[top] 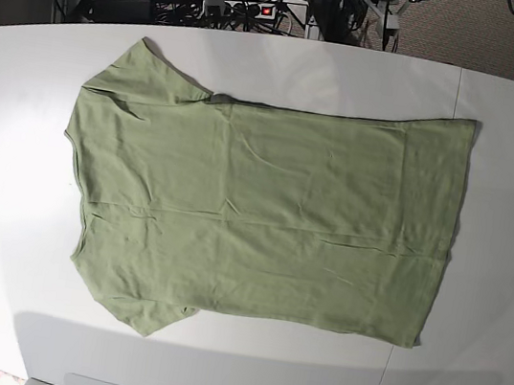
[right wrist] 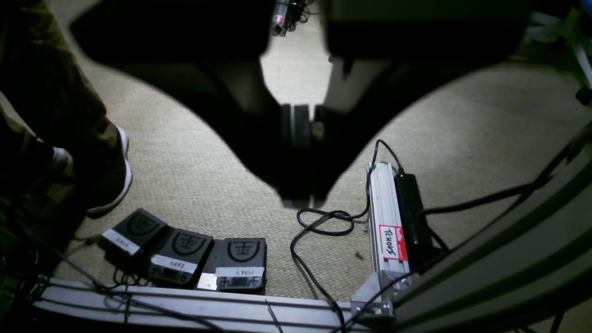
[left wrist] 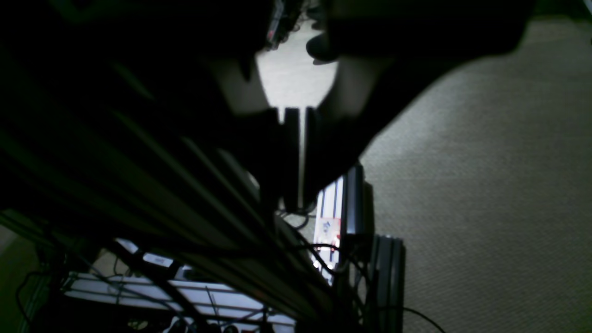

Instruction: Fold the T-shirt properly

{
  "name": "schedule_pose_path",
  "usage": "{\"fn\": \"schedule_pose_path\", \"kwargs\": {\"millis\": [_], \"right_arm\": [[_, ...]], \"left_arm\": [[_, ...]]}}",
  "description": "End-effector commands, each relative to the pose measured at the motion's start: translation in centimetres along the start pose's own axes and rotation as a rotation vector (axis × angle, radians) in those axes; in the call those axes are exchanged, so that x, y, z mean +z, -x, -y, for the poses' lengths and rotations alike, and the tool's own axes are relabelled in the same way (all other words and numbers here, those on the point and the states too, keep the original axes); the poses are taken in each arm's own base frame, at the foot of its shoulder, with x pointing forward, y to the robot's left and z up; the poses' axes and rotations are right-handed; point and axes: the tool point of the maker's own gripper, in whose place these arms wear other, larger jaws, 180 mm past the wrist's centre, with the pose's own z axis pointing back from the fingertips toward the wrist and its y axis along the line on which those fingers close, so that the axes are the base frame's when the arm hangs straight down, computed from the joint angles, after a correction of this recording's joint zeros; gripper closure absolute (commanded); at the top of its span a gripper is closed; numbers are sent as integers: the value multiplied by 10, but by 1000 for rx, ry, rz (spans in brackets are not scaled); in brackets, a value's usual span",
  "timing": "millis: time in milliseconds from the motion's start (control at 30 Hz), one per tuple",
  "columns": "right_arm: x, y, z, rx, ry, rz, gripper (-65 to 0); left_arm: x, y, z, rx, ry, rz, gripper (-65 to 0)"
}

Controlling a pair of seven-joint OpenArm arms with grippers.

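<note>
T-shirt [top: 253, 216] fills the middle of the base view, spread flat on the white table [top: 16, 118] with its collar and sleeves toward the left of the frame and its straight hem toward the right. No fold has been made that I can make out: both short sleeves stick out at upper left and lower left, and the body lies as one wide sheet, so I judge the whole job is still ahead. Both arms show in part at the top edge of this view. The cloth is a soft olive green, matte, with one long crease running left to right below the middle and small wrinkles near the sleeves; the tabletop is smooth and pale, with a seam near its right side.

In the left wrist view the left gripper [left wrist: 296, 152] hangs dark in the upper centre, its jaws pressed together with only a thin slit of light between them and nothing between them. Below it lie ribbed grey carpet [left wrist: 485, 185] and dark frame rails; no shirt is seen.

In the right wrist view the right gripper [right wrist: 300, 134] is likewise closed and empty, over the same carpet. At lower left sit three black foot pedals [right wrist: 185, 256] with white labels, and a silver aluminium bar [right wrist: 386, 222] with looping black cable lies at lower centre right.
</note>
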Motion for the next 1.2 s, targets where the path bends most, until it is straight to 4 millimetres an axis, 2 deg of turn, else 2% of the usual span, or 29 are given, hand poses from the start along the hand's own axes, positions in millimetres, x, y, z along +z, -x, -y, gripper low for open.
{"fn": "schedule_pose_path", "kwargs": {"millis": [0, 433, 733, 1067, 1167], "right_arm": [[1, 0, 3, 10, 5, 13, 0], [1, 0, 4, 11, 6, 19, 0], [1, 3, 5, 29, 9, 8, 0], [3, 17, 23, 81, 41, -26, 0], [4, 25, 32, 85, 52, -52, 0]], "left_arm": [[0, -1, 5, 1, 21, 11, 0], [2, 12, 2, 10, 17, 24, 0], [3, 12, -1, 10, 13, 24, 0], [11, 5, -34, -9, -42, 30, 0], [13, 13, -39, -8, -48, 20, 0]]}}
